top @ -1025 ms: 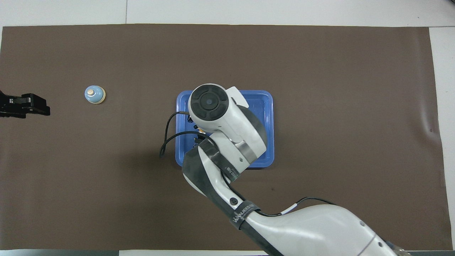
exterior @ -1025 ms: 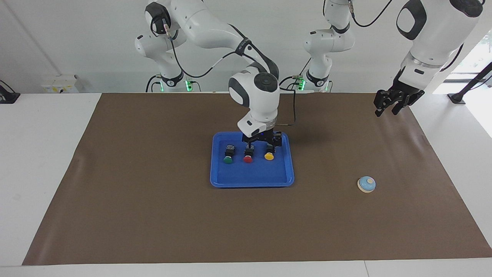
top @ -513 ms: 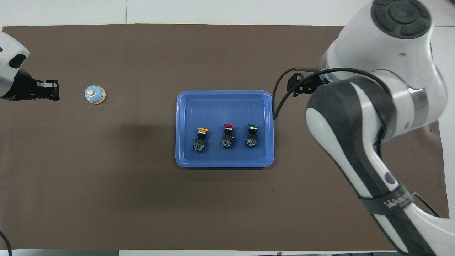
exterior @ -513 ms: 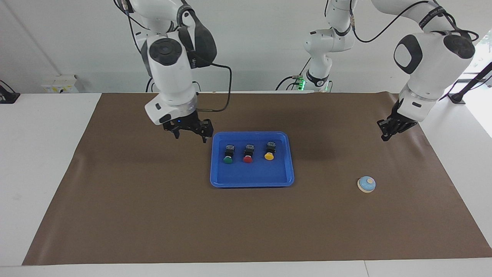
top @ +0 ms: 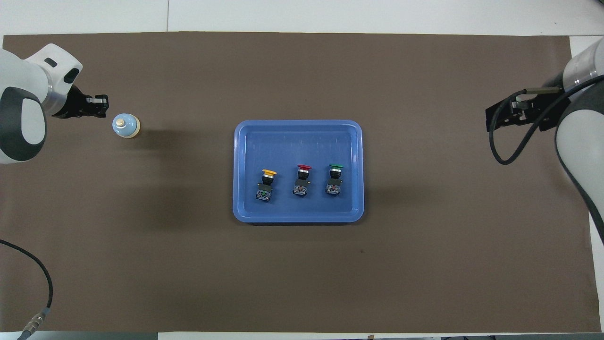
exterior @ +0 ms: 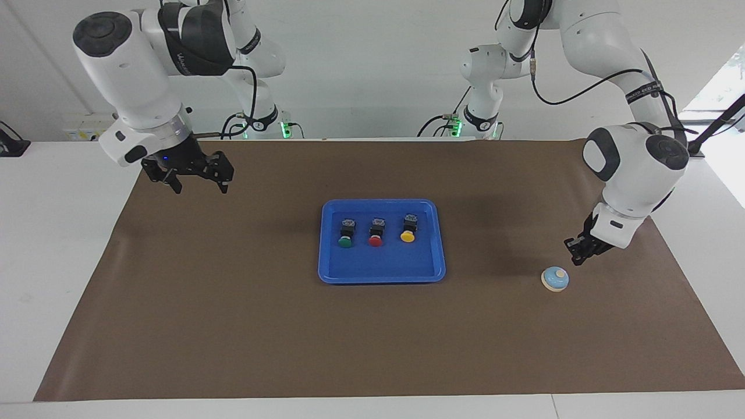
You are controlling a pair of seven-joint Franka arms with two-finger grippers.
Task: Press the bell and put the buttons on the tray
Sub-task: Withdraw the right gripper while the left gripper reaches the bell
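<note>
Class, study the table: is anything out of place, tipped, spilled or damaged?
Nothing stands out. The three buttons lie in a neat row on the tray. The bell sits upright on the mat, with the shut left gripper just above it. The open right gripper waits aside.

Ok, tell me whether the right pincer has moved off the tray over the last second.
Yes. The right pincer has left the tray and now hangs open over the brown mat toward the right arm's end of the table.
</note>
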